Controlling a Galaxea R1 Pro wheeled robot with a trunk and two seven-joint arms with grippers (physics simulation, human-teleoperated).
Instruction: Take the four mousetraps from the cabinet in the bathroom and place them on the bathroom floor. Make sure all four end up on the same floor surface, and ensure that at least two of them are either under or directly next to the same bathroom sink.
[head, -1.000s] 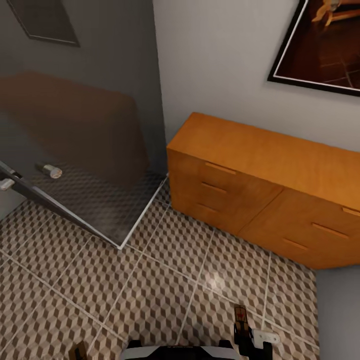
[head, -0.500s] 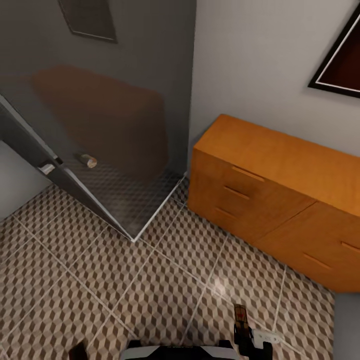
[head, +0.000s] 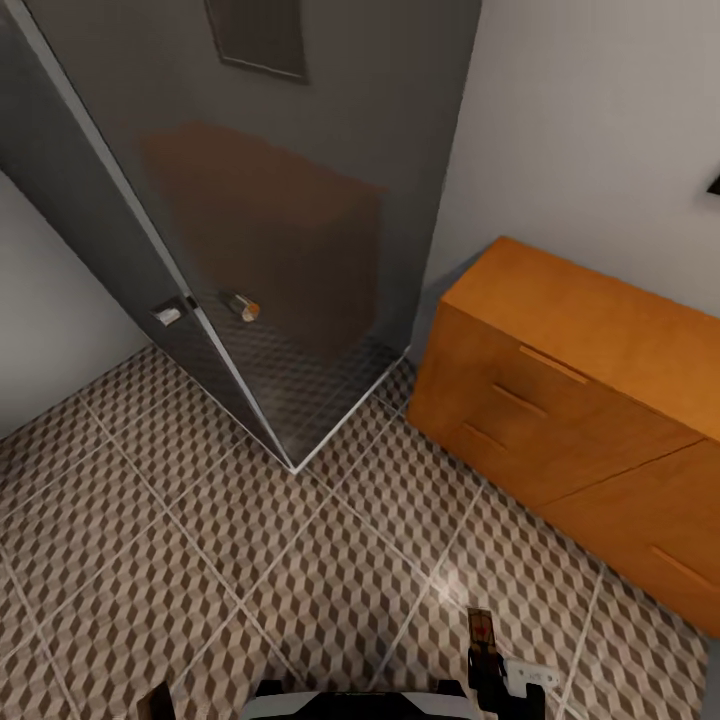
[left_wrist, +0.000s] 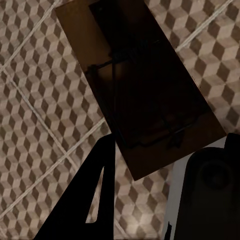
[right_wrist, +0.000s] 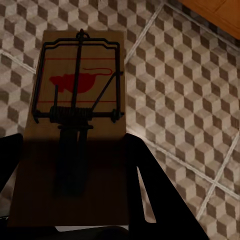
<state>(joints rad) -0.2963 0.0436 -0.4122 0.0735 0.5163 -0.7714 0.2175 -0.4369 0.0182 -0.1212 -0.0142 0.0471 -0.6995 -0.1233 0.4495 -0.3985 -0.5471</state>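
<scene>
The head view is evenly and softly lit, with no hard shadows cast. A small bright glare spot is seen on the bathroom floor (head: 445, 585) near the robot. A blurred brown reflection of the cabinet (head: 590, 390) is shown in the dark glass shower panel (head: 290, 200). Straight edges lean outward towards the frame borders. Both wrist views are dimmer: the left-held mousetrap (left_wrist: 137, 85) is rendered nearly black in shade, while the right-held mousetrap (right_wrist: 80, 95) is shadowed at its near end.

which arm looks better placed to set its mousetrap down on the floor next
Either, roughly: the left gripper and right gripper each hold a mousetrap over the bathroom floor. Right's trap is better lit, slightly favouring it.
</scene>
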